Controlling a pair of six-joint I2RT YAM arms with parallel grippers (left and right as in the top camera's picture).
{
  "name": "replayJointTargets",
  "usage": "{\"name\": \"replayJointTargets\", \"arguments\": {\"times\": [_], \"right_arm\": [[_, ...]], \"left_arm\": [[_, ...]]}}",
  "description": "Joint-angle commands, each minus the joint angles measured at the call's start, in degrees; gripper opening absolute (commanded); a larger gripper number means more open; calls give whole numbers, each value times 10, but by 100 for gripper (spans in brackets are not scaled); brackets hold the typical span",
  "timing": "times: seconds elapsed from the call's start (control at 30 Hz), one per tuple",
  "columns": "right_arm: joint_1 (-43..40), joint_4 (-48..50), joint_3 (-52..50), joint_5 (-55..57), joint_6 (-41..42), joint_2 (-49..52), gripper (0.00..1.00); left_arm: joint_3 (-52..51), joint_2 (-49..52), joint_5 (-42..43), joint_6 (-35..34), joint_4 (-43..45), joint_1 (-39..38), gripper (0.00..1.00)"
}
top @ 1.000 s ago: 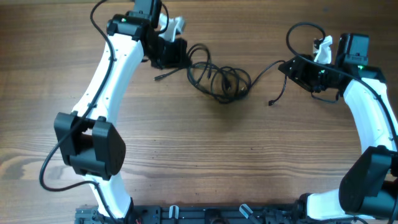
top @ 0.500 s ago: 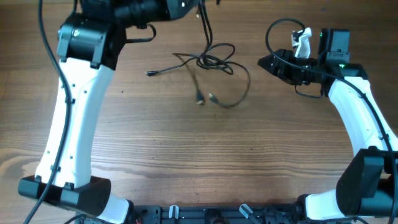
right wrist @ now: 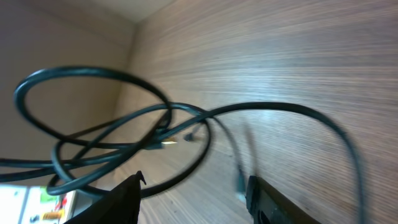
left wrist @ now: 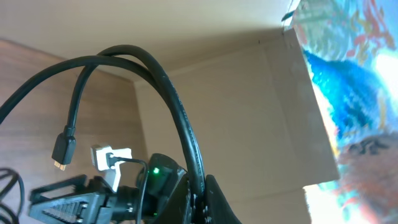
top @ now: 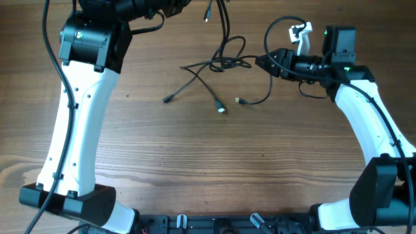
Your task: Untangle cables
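In the air, just ahead of your right gripper, hung the knot of the cables, loose ends trailing toward the arm bases. That gripper's jaws stood apart, gripping nothing visible. One strand rose to your lifted left gripper, clamped on it. The right sat nearer the knot.

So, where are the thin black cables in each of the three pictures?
Overhead: the cables in the upper middle, one strand leaving by the top edge.
Left wrist: the cables arch across the picture; a plug hangs at the left.
Right wrist: loops at centre left.
Shared landmark: the right tool: right of the cables overhead, bottom left for the left wrist, bottom edge in its own view.
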Motion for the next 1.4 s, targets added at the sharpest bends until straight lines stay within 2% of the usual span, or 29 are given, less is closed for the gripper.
{"name": "replayJointTargets", "arguments": {"times": [0.0, 0.23, 0.43, 0.6, 0.77, 0.93, 1.03, 1.13, 1.23, 1.3, 1.37], "right_arm": [[2, 3, 13, -40, -40, 7, 56], [2, 3, 13, -40, -50, 7, 56], [2, 2, 12, -48, -67, 7, 56], [2, -7, 11, -61, -81, 7, 56], [9, -8, 0, -32, -8, 10, 55], [40, -7, -11, -31, 1, 15, 55], [63, 13, -11, -31, 26, 15, 59], [86, 44, -11, -19, 74, 15, 65], [112, 49, -11, 29, 146, 15, 65], [124, 47, -11, 44, 170, 16, 63], [137, 47, -11, 64, 194, 17, 57]], "left_arm": [[9, -10, -21, -94, -4, 0, 4], [9, -10, -88, -229, -86, 0, 4], [8, -10, -110, -294, -136, 0, 4], [8, -10, -113, -296, -136, 0, 4], [8, -10, -113, -296, -139, 0, 4], [8, -10, -116, -296, -143, 0, 4], [8, -10, -117, -293, -147, 0, 4], [8, -10, -117, -294, -156, 0, 4], [8, -10, -117, -293, -164, 0, 4], [8, -10, -117, -292, -165, 0, 4], [8, -10, -117, -292, -165, 0, 4]]}}
